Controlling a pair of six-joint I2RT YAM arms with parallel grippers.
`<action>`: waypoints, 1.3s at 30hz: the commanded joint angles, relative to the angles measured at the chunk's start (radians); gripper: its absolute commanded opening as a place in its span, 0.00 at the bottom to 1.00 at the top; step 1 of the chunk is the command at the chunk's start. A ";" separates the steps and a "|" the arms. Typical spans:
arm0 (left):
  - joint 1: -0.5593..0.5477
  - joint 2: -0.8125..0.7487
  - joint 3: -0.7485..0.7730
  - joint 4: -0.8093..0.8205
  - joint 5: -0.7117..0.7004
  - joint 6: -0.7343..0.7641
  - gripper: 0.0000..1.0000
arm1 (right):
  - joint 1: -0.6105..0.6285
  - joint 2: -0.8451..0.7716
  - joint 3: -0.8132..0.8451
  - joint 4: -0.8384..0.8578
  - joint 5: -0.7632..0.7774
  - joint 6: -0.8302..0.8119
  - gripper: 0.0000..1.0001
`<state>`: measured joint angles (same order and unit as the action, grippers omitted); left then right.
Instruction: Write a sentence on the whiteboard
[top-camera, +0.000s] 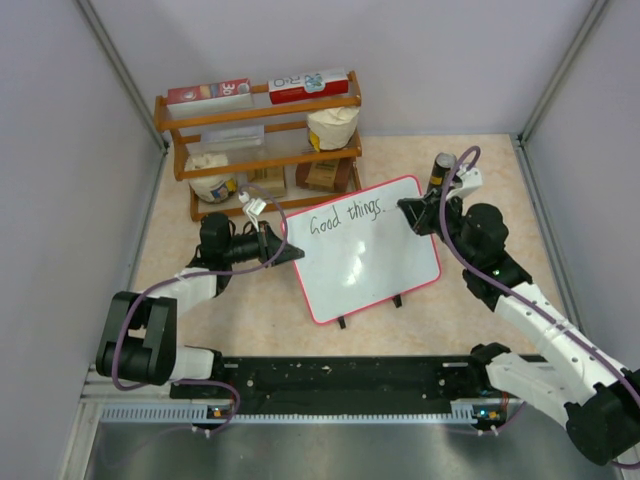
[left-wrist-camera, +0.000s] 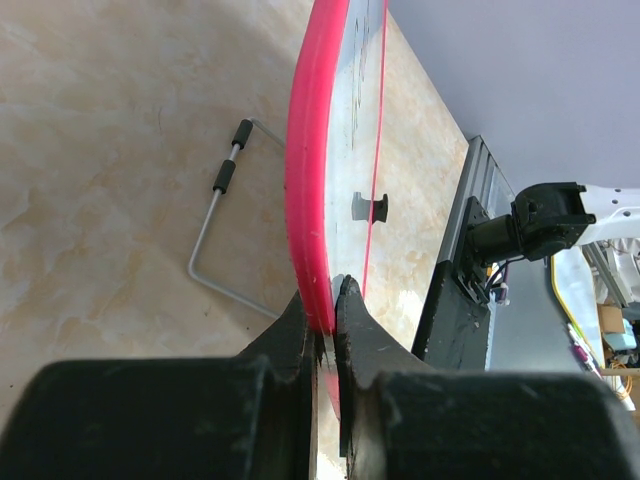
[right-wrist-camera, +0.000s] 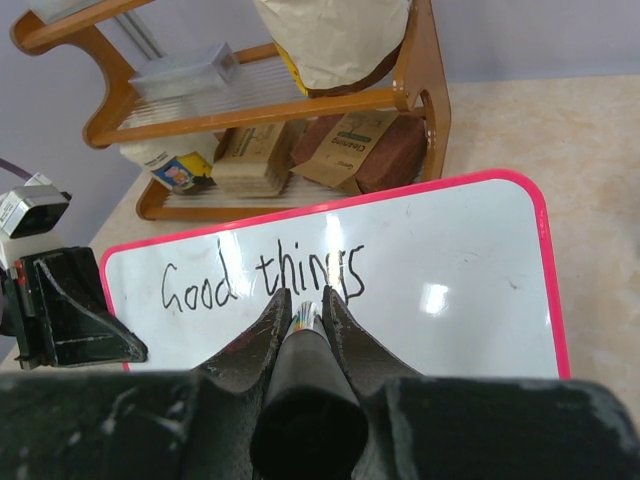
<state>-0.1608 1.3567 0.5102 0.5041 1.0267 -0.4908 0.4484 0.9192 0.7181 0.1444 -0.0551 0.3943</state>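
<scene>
Top external view gives us the layout. The table (top-camera: 200, 310) carries everything, and a wooden shelf (top-camera: 260, 150) of packets stands beyond the left gripper (top-camera: 297, 252), clear of the work.

The board (top-camera: 370, 265) sits between the two grippers, turned at a slant so that its face meets the right gripper (top-camera: 413, 214). We judge that this angle suits that arm's reach.

The left gripper is clamped on the board's near edge, and its wrist view shows the pink frame pinched between the jaws. We read this hold as a brace. The board is propped on a thin wire stand (left-wrist-camera: 220, 230), seen just beside that gripper, and would likely slide or rock under pen pressure.

The right gripper is closed round the marker (right-wrist-camera: 305, 390), which runs straight out between its fingers. That keeps the tip in line with the wrist. The tip is just right of the end of "things"; we cannot tell whether it touches.

The sentence (right-wrist-camera: 265, 280) reads "Good things" directly ahead of the right gripper, along the board's far edge. The bare white nearer that gripper leaves room for a second line.
</scene>
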 joint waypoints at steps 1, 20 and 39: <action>-0.037 0.025 -0.050 -0.095 -0.024 0.241 0.00 | -0.007 0.003 0.020 0.014 -0.011 -0.015 0.00; -0.039 0.022 -0.048 -0.101 -0.030 0.242 0.00 | 0.010 0.006 -0.019 0.078 -0.091 -0.043 0.00; -0.045 0.010 -0.055 -0.105 -0.037 0.247 0.00 | 0.317 0.141 0.015 0.173 0.024 -0.103 0.00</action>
<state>-0.1650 1.3487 0.5095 0.5007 1.0203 -0.4843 0.7136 1.0340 0.7013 0.2119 -0.0635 0.3134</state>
